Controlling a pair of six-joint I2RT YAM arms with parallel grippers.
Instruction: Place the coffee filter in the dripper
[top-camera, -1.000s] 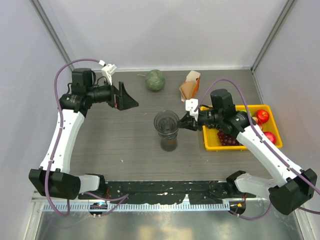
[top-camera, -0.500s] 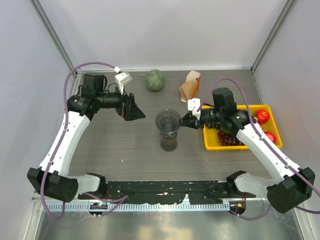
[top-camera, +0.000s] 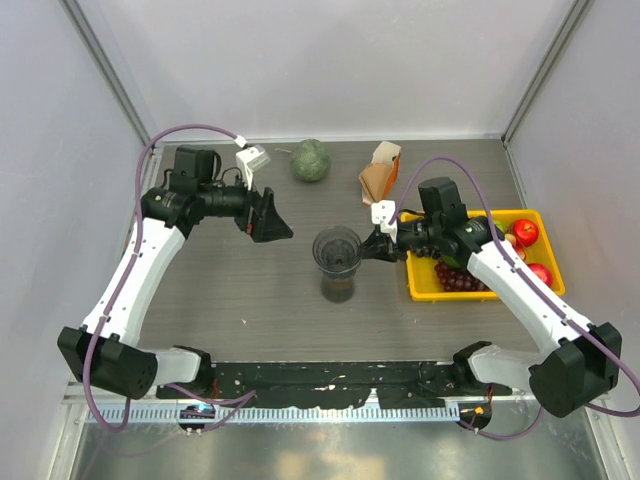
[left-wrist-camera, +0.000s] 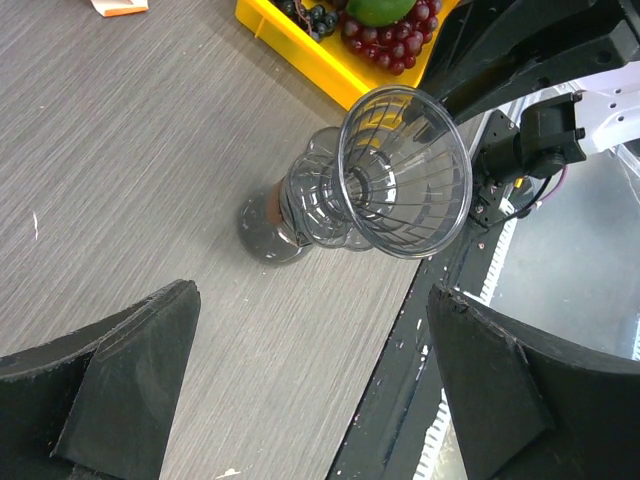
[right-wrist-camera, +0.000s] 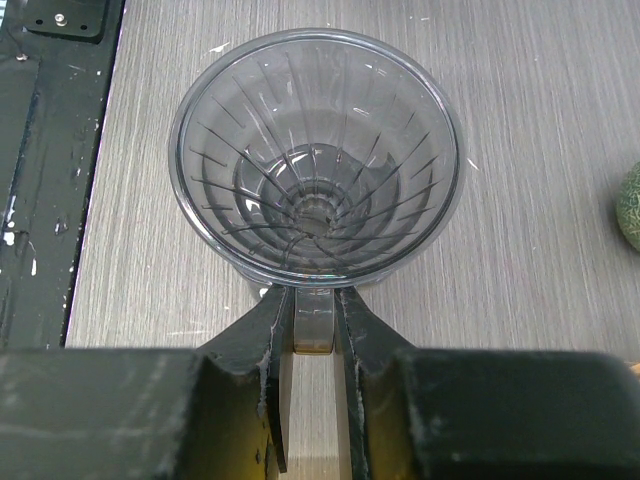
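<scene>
The dripper (top-camera: 335, 247) is a smoky see-through cone sitting on top of a clear glass jug (top-camera: 338, 288) at the table's middle. It also shows in the left wrist view (left-wrist-camera: 405, 170) and the right wrist view (right-wrist-camera: 315, 165). My right gripper (top-camera: 372, 245) is shut on the dripper's small side handle (right-wrist-camera: 313, 325), one finger on each side. My left gripper (top-camera: 270, 220) is open and empty, left of the dripper and above the table. No single coffee filter shows apart from the brown papers (top-camera: 374, 181) in the white-orange pack (top-camera: 387, 153) at the back.
A yellow tray (top-camera: 480, 294) with red apples (top-camera: 525, 232) and grapes (top-camera: 455, 278) stands right of the dripper, under my right arm. A green round fruit (top-camera: 310, 160) lies at the back. A black rail (top-camera: 330, 378) runs along the table's near edge.
My left arm has swung right, bringing its open gripper closer to the dripper. My right gripper, still on the handle, shifted slightly with the dripper.
</scene>
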